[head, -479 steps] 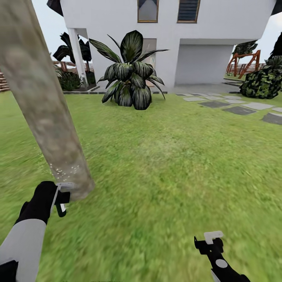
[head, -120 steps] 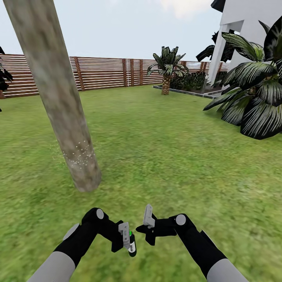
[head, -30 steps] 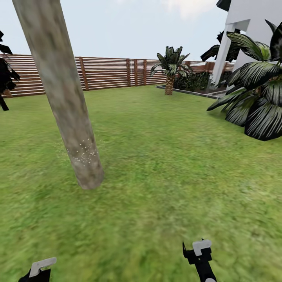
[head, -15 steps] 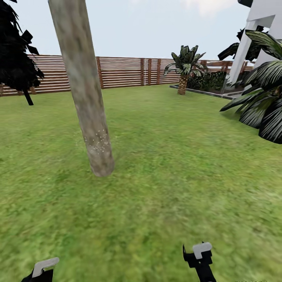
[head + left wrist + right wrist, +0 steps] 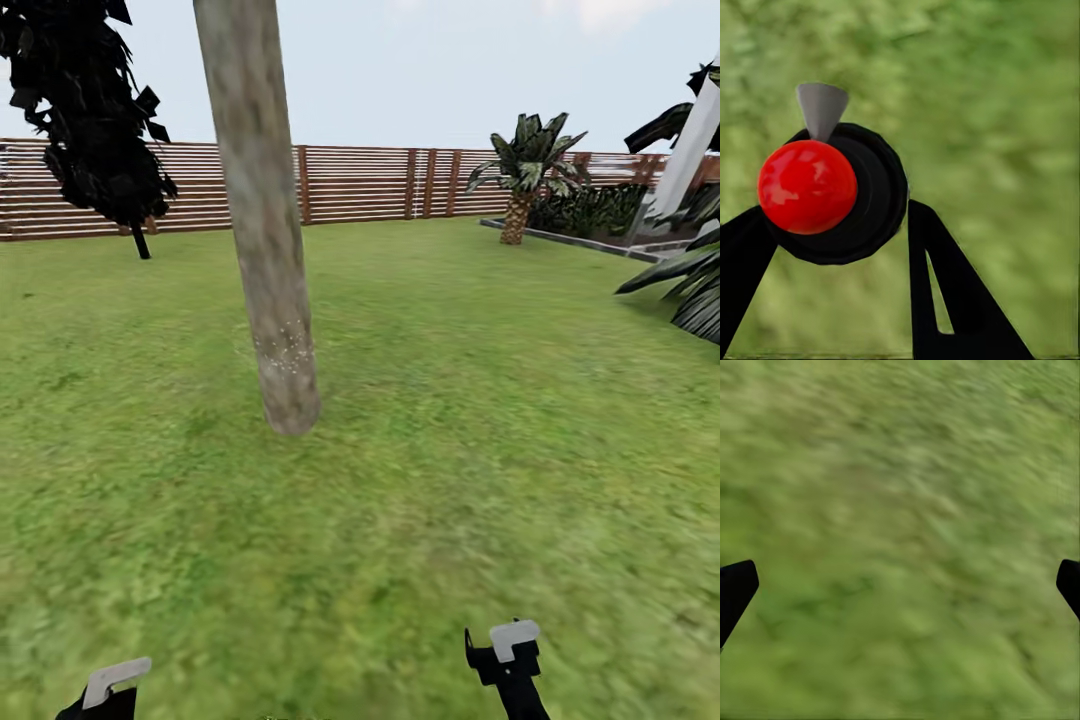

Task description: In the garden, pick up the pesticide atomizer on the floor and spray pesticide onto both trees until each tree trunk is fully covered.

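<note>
A green lawn [image 5: 450, 400] is shown, bounded at the rear by a brown slatted fence [image 5: 360, 185] under a pale sky. A bare, mottled grey-brown trunk [image 5: 262, 200] rises from the grass left of centre, leaning slightly; pale speckles are seen on its lower part, just above the base. A near-black cypress [image 5: 85, 110] stands before the fence at far left. A short palm [image 5: 520, 170] is seen at the right end of the fence, beside a low hedge [image 5: 590, 210]; broad dark leaves [image 5: 690, 290] enter from the right edge.

The left gripper [image 5: 840, 225] is seen in the left wrist view with its dark fingers [image 5: 945, 292] set on either side of the atomizer [image 5: 832, 191], a black round body with a red cap and a grey nozzle, held over grass; contact at the hidden fingertips appears firm but is not plainly shown. In the head view only a grey tip is visible at the lower left corner.

The right gripper [image 5: 900, 585] is shown with its jaws wide apart, nothing between them, above grass.
</note>
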Available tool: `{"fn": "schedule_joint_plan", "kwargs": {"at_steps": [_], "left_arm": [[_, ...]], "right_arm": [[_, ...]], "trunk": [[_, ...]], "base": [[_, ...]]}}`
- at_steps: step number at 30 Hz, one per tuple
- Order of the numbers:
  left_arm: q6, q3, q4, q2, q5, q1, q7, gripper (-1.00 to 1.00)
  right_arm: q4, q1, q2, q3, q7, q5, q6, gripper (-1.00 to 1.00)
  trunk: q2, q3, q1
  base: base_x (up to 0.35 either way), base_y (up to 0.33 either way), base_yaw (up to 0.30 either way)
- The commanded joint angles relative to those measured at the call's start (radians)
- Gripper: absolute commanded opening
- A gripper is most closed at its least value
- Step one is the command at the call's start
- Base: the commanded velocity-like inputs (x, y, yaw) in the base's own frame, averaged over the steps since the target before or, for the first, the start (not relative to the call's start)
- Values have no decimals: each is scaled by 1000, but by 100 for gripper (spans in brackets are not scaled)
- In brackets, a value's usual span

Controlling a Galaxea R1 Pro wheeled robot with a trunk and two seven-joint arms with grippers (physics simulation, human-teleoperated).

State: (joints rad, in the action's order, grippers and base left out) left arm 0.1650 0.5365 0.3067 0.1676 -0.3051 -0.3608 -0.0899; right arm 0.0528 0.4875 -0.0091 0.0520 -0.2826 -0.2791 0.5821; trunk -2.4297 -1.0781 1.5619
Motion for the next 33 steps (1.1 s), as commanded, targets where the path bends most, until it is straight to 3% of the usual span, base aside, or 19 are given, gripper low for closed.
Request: {"fn": "schedule_joint_plan", "kwargs": {"at_steps": [1, 33], "left_arm": [[4, 6, -1, 0, -9, -1, -2, -100], [4, 7, -1, 1, -7, -1, -4, -100]], "right_arm": [[-1, 0, 0, 5, -10, -8, -1, 100], [-1, -7, 7, 5, -13, -8, 2, 100]], "trunk": [[0, -1, 0], [0, 8, 0]], "base": [[-1, -220, 280], [0, -100, 279]]}}
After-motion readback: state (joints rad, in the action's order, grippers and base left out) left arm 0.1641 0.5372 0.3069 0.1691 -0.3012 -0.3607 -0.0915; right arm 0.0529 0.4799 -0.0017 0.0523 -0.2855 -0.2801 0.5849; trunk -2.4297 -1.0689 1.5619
